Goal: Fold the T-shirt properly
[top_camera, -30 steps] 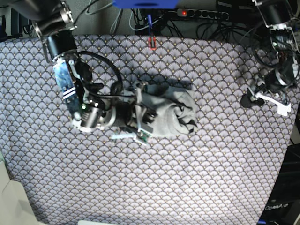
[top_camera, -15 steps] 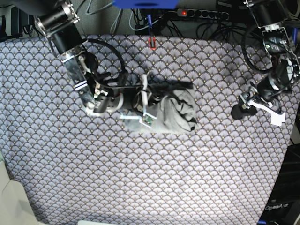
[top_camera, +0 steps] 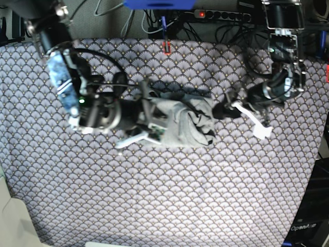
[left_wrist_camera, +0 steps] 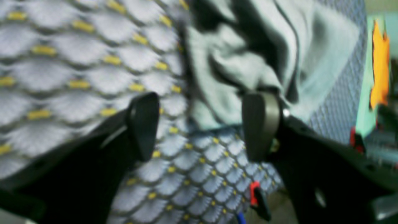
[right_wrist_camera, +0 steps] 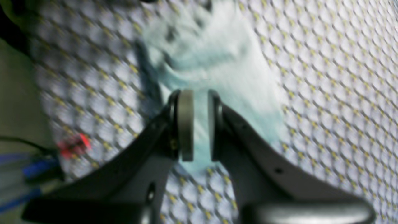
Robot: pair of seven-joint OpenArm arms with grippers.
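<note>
Empty above T-shirt (right_wrist_camera: pixel 217 62): right tool (right_wrist_camera: pixel 200 129); left tool (left_wrist_camera: pixel 199 127) spread wide, beside bunched shirt.

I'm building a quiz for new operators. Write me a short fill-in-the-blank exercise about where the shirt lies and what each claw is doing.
1. The T-shirt lies bunched on a cloth patterned with ____.
2. The right claw is empty above the ____.
3. The left claw has its jaws standing ____, with nothing between them.
4. In the base view, the left claw sits at the shirt's ____ edge.

Missing words: scallops; T-shirt; open; right
</note>
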